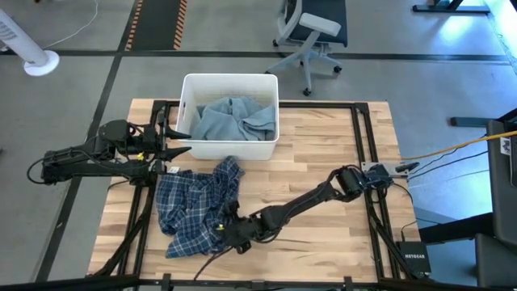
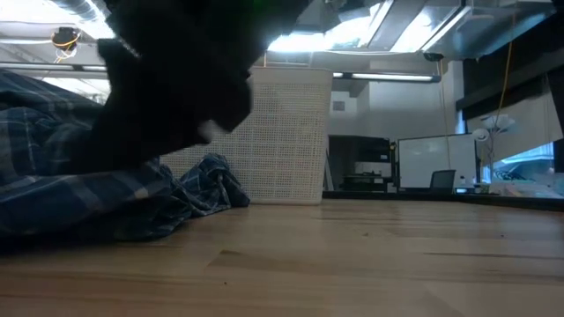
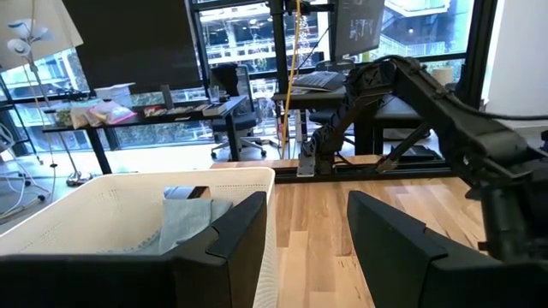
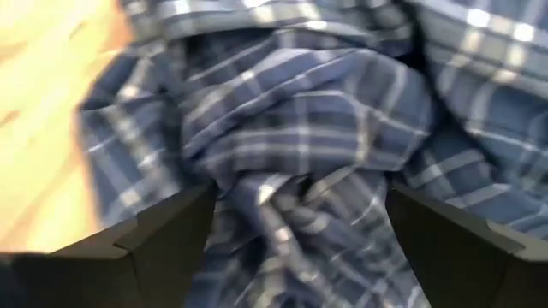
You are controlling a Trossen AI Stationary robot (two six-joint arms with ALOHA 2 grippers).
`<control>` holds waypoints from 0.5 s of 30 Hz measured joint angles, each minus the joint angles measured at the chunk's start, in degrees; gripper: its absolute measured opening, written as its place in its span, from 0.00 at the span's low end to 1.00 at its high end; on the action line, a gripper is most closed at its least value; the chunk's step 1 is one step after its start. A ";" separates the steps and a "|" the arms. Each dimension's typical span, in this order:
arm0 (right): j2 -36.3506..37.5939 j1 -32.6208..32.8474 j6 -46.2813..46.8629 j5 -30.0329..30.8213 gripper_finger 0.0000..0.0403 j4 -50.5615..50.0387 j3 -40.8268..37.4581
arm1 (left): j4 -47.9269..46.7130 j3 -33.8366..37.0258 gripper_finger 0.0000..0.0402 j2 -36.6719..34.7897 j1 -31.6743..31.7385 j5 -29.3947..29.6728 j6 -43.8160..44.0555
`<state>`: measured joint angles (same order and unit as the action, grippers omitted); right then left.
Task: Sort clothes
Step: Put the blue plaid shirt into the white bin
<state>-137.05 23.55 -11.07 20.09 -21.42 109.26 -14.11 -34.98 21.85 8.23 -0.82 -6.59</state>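
Observation:
The blue-white plaid shirt (image 1: 194,206) lies crumpled on the wooden table, near its left front. It also shows in the low view (image 2: 106,198) and fills the right wrist view (image 4: 300,128). My right gripper (image 4: 295,231) is open and low over the shirt's near right part (image 1: 226,230), its fingers on either side of a bunched fold. A grey-blue piece (image 1: 234,120) lies in the white bin (image 1: 187,97). My left gripper (image 3: 304,248) is open and empty beside the bin's left wall (image 1: 178,141). The other pieces are out of view. My right gripper comes at the plaid shirt from above and from the table's right. Its open fingers (image 4: 163,227) stand on either side of a bunched fold (image 4: 291,184). I cannot tell whether they touch the cloth. The shirt lies on the table.
The white bin stands at the table's far edge, left of middle. Bare wood (image 1: 323,162) lies to the right of the shirt and the bin. An office chair (image 1: 311,32) stands on the floor beyond the table.

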 joint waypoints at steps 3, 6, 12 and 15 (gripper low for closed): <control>0.00 -0.69 -2.68 1.97 0.89 5.43 -2.24 | 0.00 0.00 0.40 0.00 0.00 0.01 0.00; 0.00 -1.55 -6.58 2.72 0.89 10.98 -4.62 | 0.02 0.00 0.40 0.00 0.00 0.00 0.00; -1.15 -3.12 -11.43 6.89 0.89 18.10 -5.34 | 0.02 -0.02 0.40 -0.04 0.00 0.00 -0.27; -1.16 -3.94 -14.78 8.72 0.89 19.69 -5.34 | 0.02 -0.02 0.40 -0.04 0.00 0.00 -0.35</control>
<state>-138.21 19.61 -25.85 28.81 -1.73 103.92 -14.09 -35.00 21.80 8.23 -0.82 -6.94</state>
